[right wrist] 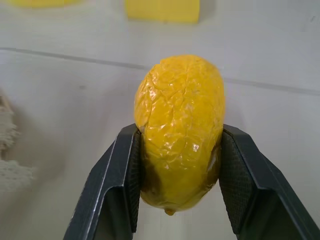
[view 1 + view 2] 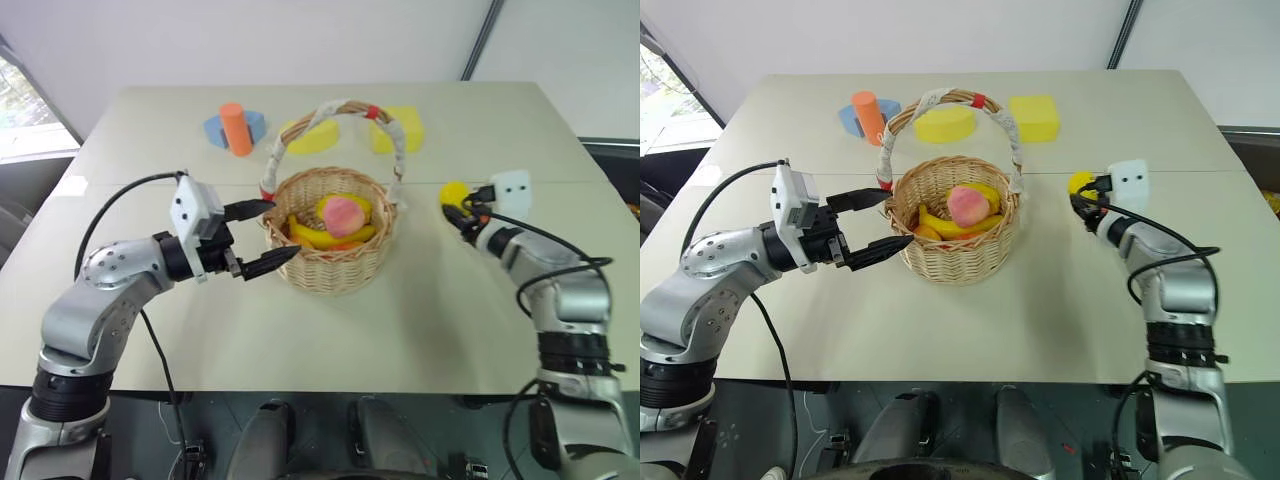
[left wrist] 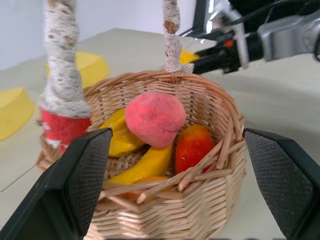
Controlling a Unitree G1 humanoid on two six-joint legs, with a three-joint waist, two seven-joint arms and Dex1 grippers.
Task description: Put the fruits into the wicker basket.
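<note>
The wicker basket [image 2: 332, 272] stands mid-table, its cloth-wrapped handle [image 2: 340, 108] arching over it. Inside lie a pink peach [image 2: 344, 212], a yellow banana-like fruit [image 3: 145, 167] and a red-orange fruit [image 3: 194, 146]. My left gripper [image 2: 282, 230] is open, its two fingers spread in the air by the basket's left rim. To the right of the basket, my right gripper [image 2: 458, 205] is shut on a yellow lemon [image 1: 180, 130], which its pads [image 1: 131, 170] squeeze from both sides, low over the table.
At the back of the table stand an orange cylinder on a blue piece [image 2: 237, 128] and two flat yellow foam blocks [image 2: 310, 135] [image 2: 398, 128]. A seam [image 2: 120, 182] crosses the tabletop behind the basket.
</note>
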